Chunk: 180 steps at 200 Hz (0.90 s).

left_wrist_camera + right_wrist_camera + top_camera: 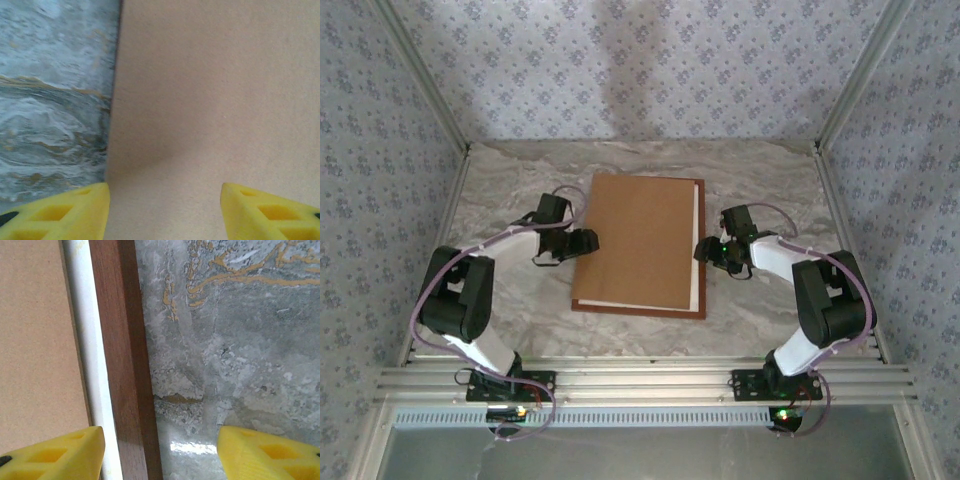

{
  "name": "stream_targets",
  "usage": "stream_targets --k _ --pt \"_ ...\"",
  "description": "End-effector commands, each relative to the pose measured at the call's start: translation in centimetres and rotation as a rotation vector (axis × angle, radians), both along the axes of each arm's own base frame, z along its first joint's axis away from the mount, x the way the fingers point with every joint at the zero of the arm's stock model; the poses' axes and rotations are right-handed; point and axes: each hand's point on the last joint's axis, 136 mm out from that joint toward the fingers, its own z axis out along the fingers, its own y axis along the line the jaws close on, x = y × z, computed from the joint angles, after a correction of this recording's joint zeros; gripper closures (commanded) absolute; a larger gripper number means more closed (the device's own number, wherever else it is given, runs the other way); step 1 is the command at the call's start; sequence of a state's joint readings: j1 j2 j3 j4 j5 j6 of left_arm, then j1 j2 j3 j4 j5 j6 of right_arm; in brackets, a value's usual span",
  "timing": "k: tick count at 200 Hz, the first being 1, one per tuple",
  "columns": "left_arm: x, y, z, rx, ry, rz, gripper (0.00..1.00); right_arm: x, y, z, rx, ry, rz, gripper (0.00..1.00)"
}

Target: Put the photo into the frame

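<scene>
Frame [125,365] is laid flat at mid counter [770,180], covered by brown backing board [640,240]. The board is seen shifted left: it overhangs the frame's left side, and a pale mat strip [87,340] is left bare along the right rail. The photo is judged to be hidden under the board; this cannot be confirmed.

Left fingers [75,212] are set partly apart astride the board's left edge, with nothing held. Right fingers [265,450] are also partly apart, astride the frame's right rail, with nothing gripped.

Step judged: the backing is being squared into the frame. Next, the board needs to be nudged right while the rail is braced, so that it drops inside the moulding.
</scene>
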<state>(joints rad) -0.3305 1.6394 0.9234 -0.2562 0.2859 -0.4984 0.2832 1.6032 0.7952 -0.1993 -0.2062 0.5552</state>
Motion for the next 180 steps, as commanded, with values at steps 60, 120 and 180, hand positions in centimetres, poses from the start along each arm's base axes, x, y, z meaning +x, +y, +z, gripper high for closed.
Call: stream_targets --k 60,120,180 --pt "-0.3 -4.3 -0.4 -0.081 0.027 -0.052 0.40 -0.2 2.1 -2.4 0.069 0.037 0.036 0.36" --pt "-0.9 -7.5 -0.2 -0.113 0.040 -0.103 0.38 -0.1 2.4 -2.3 0.082 0.036 0.039 0.36" --pt "-0.9 -8.5 1.4 -0.155 0.030 -0.107 0.32 0.2 2.1 -1.8 0.083 0.028 0.033 0.35"
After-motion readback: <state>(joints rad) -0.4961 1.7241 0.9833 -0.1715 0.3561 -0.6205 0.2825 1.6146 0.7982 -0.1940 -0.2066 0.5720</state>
